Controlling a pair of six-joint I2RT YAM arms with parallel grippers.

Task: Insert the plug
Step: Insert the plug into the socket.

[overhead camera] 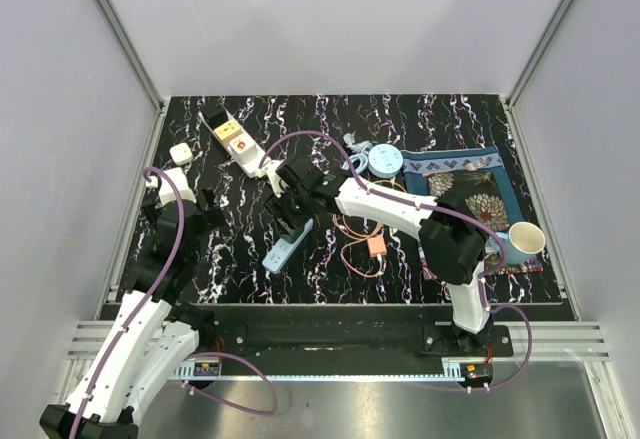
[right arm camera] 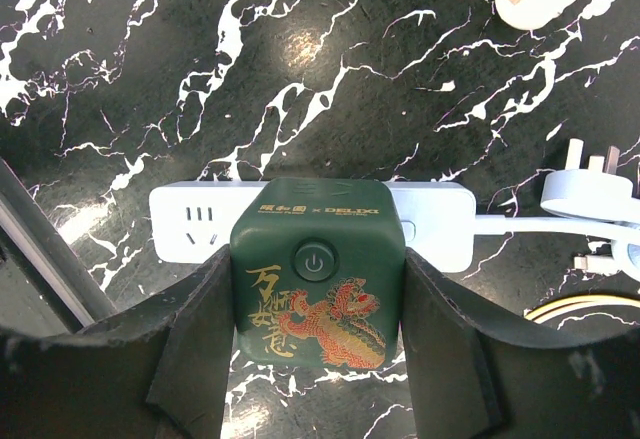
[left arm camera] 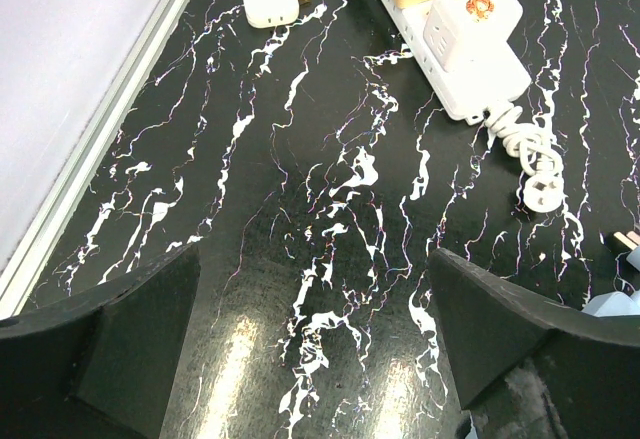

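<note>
Gripping the green cube plug (right arm camera: 318, 259) by 2 opposite faces, the right end effector (right arm camera: 316, 299) holds it over the middle of the white power strip (right arm camera: 440, 229), a free socket (right arm camera: 200, 216) at its 9 o'clock. Its pins are hidden; if misaligned, pressing could skid or tip the loose strip, since the left end effector (left arm camera: 315, 259) hangs wide open, empty, over bare surface (left arm camera: 330, 189).
</note>
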